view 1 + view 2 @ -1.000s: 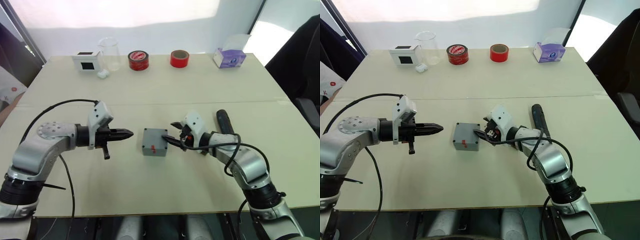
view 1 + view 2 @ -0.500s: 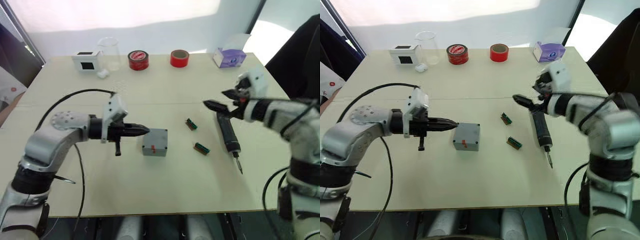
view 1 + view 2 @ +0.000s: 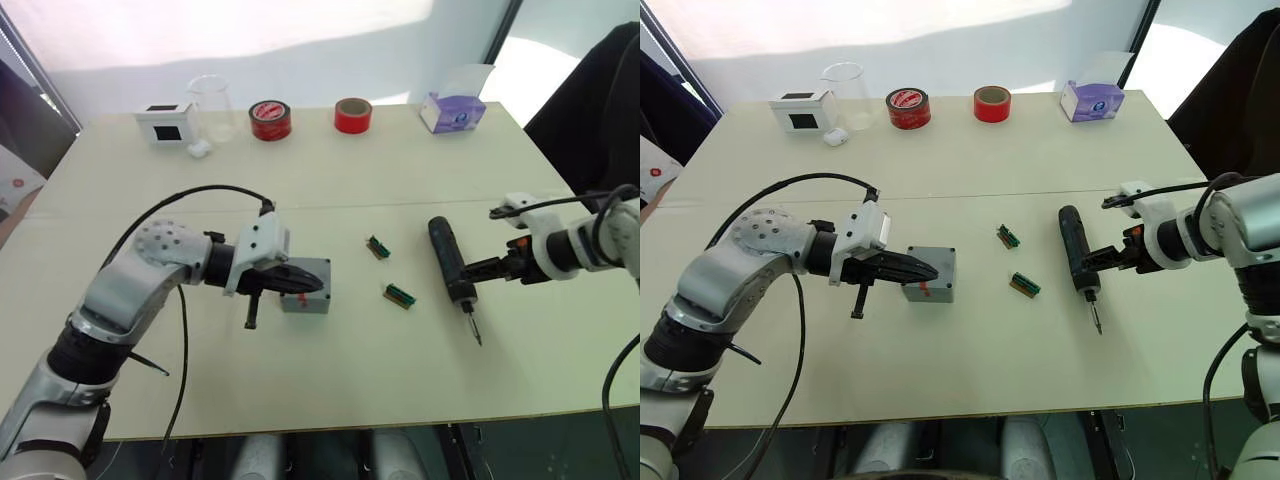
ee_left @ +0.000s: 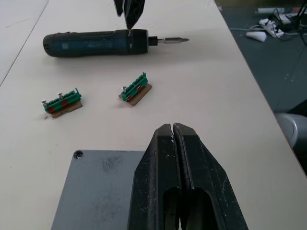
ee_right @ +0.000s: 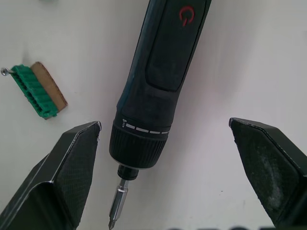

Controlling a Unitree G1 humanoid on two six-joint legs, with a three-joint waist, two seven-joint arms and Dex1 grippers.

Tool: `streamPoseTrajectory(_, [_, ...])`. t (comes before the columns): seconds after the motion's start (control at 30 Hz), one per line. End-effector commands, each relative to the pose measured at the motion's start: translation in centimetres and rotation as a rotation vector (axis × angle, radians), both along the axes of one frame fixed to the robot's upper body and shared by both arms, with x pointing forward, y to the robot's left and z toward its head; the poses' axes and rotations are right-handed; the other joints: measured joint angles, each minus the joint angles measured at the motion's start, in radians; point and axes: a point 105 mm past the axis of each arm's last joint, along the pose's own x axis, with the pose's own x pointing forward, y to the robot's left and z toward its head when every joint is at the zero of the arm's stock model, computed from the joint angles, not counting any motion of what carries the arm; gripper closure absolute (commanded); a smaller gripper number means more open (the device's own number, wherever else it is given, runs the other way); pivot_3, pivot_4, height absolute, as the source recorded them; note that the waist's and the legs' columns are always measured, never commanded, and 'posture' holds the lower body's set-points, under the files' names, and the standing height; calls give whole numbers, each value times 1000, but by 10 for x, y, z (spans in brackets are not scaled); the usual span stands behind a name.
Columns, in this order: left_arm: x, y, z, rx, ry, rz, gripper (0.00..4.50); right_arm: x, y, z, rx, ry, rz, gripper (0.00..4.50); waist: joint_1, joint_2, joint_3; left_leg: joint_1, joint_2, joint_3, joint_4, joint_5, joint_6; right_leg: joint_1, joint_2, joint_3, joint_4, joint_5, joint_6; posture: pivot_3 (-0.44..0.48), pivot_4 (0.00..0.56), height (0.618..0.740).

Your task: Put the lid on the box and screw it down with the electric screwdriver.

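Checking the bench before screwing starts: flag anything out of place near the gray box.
Two small green connector pieces lie loose on the table between the box and the electric screwdriver.

The one clear sign is a red power symbol, a broken ring with a short stroke, printed on the body of the thick black cylindrical electric screwdriver (image 5: 163, 72). A ring of short white tick marks runs round its collar just above the metal bit, with no numbers legible beside them. The red roll of tape with a black-and-white label (image 3: 271, 119) carries print too small to read.
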Motion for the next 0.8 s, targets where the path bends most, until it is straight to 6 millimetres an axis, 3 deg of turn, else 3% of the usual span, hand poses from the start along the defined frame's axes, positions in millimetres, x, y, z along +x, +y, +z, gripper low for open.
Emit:
streamPoseTrajectory(0.03, [-7,-2,2,10,-36,-21,4500,7,1,5,-7,-7,22,92,0,0,0,0,0,0,0,0,0,0,0,0,0,0,0,0,150,740])
streamPoseTrajectory(0.2, [-7,3,-2,10,-28,20,4500,24,2,-10,-10,38,-2,92,1,0,0,0,0,0,1,0,0,0,0,0,0,0,0,0,150,740])
streamPoseTrajectory(0.43, [-7,4,-6,7,-12,56,4500,24,7,-29,-63,112,104,92,3,0,0,-3,0,-1,2,0,0,-2,0,0,0,0,0,0,150,740])
streamPoseTrajectory(0.53, [-6,5,-10,16,-11,69,4500,19,8,-36,-83,147,151,710,2,0,0,-2,0,-1,2,0,0,-1,0,-1,0,0,0,0,150,740])
streamPoseTrajectory(0.7, [-4,6,-10,13,-12,86,4500,14,7,-42,-112,184,180,2382,3,0,0,-2,0,-1,2,0,0,-1,0,-1,1,0,0,0,150,740])
streamPoseTrajectory(0.8, [-2,8,-11,20,-15,96,4500,14,8,-42,-110,183,181,2645,4,0,0,-2,0,-1,2,0,0,-1,0,-1,1,0,0,0,150,740])
